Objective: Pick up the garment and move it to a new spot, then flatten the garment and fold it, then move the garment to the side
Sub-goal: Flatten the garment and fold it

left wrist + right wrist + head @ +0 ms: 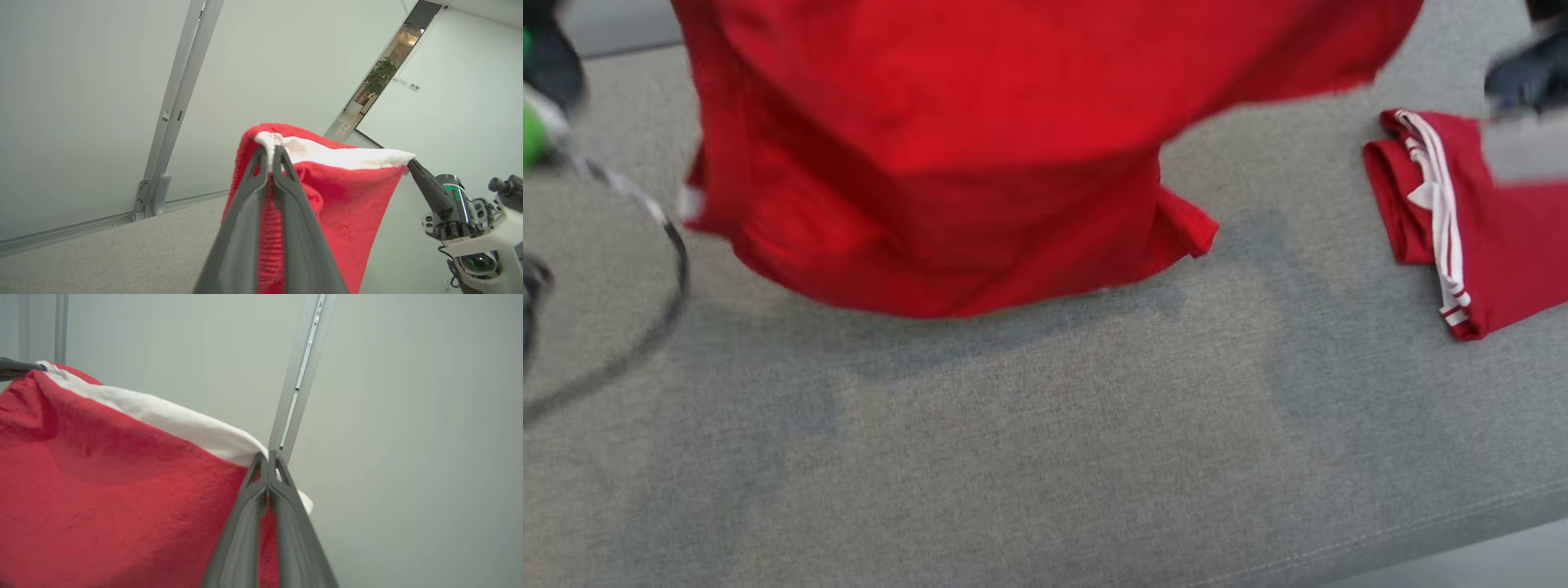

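The red garment [931, 163] hangs in the air above the grey fabric surface [1045, 457], its lower hem just over it. Its top edge has a white band [351, 157] stretched between both grippers. In the left wrist view my left gripper [271, 149] is shut on one end of that band, and my right gripper [410, 161] pinches the other corner. In the right wrist view my right gripper [268, 455] is shut on the white band of the garment [102, 477], with the left gripper's tip [39, 366] at the far corner.
A second red garment [1462, 220] with white stripes lies folded at the right of the surface. A dark cable [670, 245] loops at the left. Behind stand a pale wall with a metal post [179, 102] and a doorway with a plant [380, 77].
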